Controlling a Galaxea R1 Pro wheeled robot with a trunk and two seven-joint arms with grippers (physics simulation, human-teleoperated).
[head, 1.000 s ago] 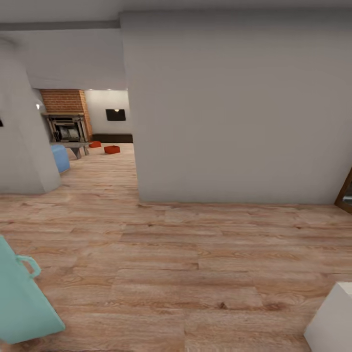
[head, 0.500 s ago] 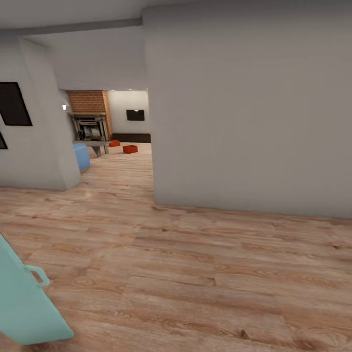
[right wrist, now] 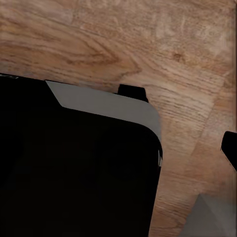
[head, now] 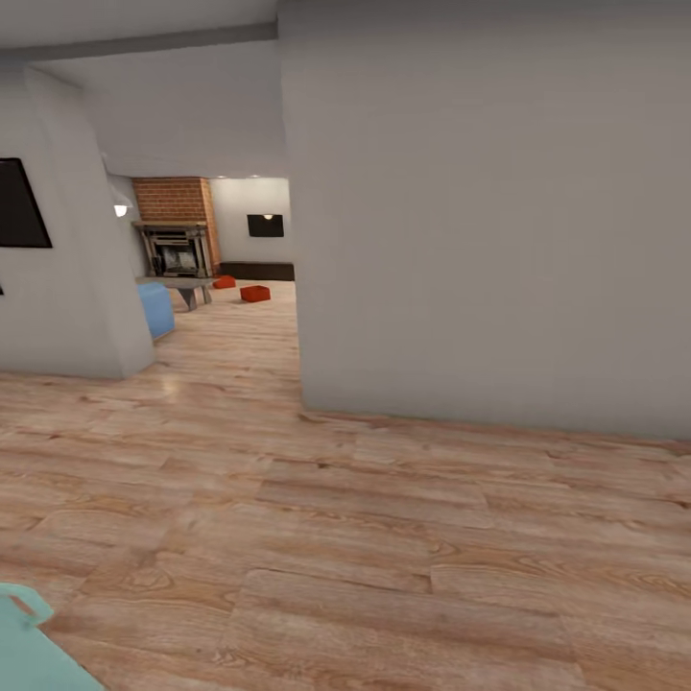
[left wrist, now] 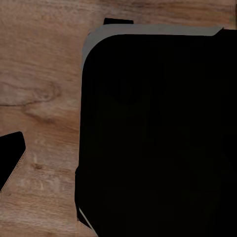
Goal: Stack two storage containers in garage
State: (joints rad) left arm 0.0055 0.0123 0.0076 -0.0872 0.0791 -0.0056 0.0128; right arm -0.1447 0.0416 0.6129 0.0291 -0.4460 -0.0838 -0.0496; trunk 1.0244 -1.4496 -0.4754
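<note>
Head cam: robot stands in a hallway on light wood-plank flooring (head: 384, 537), facing a big grey-white wall (head: 489, 221) that serves as the landmark here. To the left of that wall's edge an opening leads thru to the living room (head: 216, 288), far off.

Beyond the wall's left edge, well away from the robot, sit the two storage containers, small w/ distance: one orange-red tub (head: 254, 294) on the wood floor nearer the wall's edge, the other (head: 225, 282) further back and left, near a low table (head: 178, 285). They're apart, not stacked. Behind them: red-brick fireplace (head: 175, 226), dark low cabinet (head: 257, 272), black wall screen (head: 265, 226). A blue sofa (head: 155, 307) shows left of the opening. A pale teal object (head: 29, 648) sits at the near lower corner, well apart from the wall; can't tell what it is.

Wrist cams: both look down at wood planks, mostly blocked by a black robot body part (left wrist: 158, 133) w/ grey trim. Pincers aren't discernible; can't tell if either is wide or narrow. Nothing appears to be held.

Progress, judged: barely begun. Both tubs lie in the living room, untouched. Left to do: drive thru the opening, pick up each tub, carry to the garage, set one on concrete, stack the other on it.
</note>
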